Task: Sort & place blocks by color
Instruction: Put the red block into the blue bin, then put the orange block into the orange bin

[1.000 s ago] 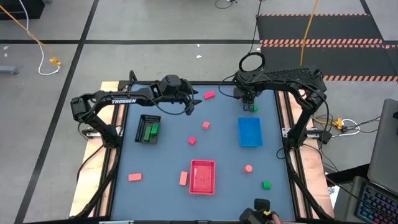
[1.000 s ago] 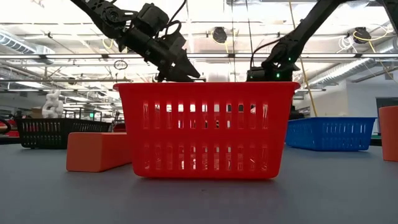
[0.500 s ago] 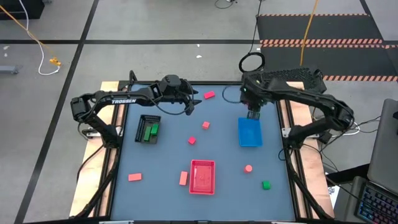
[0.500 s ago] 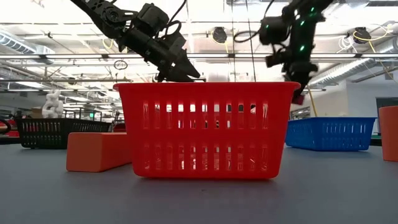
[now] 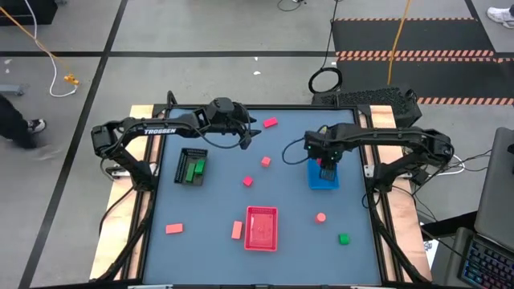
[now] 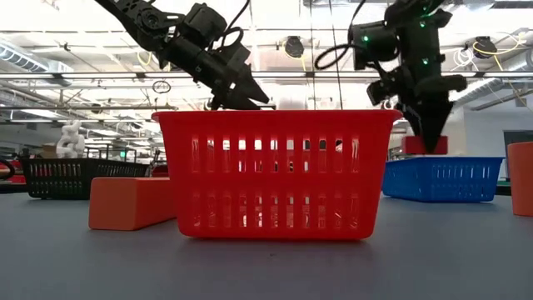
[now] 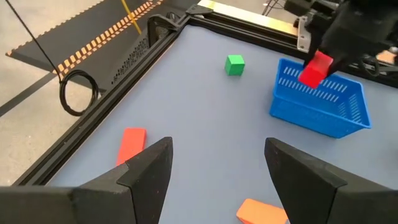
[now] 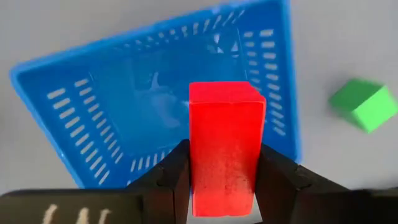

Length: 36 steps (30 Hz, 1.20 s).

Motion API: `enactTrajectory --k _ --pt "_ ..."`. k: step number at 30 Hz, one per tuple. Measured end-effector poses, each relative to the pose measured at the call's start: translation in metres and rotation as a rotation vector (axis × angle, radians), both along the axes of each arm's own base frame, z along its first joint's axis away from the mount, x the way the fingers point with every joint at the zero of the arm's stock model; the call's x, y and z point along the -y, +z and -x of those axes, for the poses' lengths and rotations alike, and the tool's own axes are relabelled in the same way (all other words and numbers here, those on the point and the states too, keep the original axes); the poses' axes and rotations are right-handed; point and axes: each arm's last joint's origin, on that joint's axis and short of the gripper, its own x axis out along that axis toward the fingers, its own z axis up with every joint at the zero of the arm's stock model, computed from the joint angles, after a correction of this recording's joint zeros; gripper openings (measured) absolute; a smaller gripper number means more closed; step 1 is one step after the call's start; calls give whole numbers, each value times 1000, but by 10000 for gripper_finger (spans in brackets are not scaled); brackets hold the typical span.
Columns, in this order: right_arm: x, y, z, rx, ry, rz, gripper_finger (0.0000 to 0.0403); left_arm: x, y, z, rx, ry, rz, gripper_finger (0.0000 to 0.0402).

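Note:
My right gripper (image 5: 325, 166) hangs over the blue tray (image 5: 323, 180), shut on a red block (image 8: 224, 146), which also shows in the low view (image 6: 425, 146) and the left wrist view (image 7: 315, 68). My left gripper (image 7: 217, 168) is open and empty, raised over the table's far middle (image 5: 247, 136). Loose blocks lie flat on the table: a magenta one (image 5: 270, 123), a salmon one (image 5: 266, 161), a red one (image 5: 247, 181), a green one (image 5: 344, 238), and another green one (image 8: 364, 104) beside the blue tray. Green blocks (image 5: 191, 168) lie in the black tray. My right gripper pinches the red block between its two fingers (image 8: 168, 180), one on each of the block's long side faces (image 8: 198, 155). The fingers come from above, pointing down. The block is lifted clear, above the blue tray's open top.
The red tray (image 5: 262, 241) stands near the table's near edge, with a salmon block (image 5: 237, 230) beside it, another (image 5: 173, 229) to its left and a round salmon piece (image 5: 321, 217) to its right. The black tray (image 5: 181, 156) stands on the left.
My right gripper has risen from the table's far side, near the green block, and swung toward the near edge until it hangs over the blue tray, carrying the red block clear of the table. My left arm has kept still.

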Motion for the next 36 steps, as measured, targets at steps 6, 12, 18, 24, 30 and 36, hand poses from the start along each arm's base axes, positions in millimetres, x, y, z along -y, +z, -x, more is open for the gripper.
enactTrajectory --k 6,12,18,24,30,36 --pt "-1 -8 3 3 -65 6 183 2 0 -1 -2 -9 -7 255" --pt "0 -8 0 31 -71 13 253 2 0 -1 -2 -9 -7 255" --pt "-1 -4 1 63 -75 20 255 2 -2 0 -22 -12 -6 255" --pt "-4 9 5 170 -102 16 248 2 -6 3 -74 49 21 255" --pt "-6 26 0 383 -92 64 248 13 -11 2 -95 183 173 255" --pt "-2 43 -10 608 -70 125 248 46 -5 -13 -61 142 224 255"
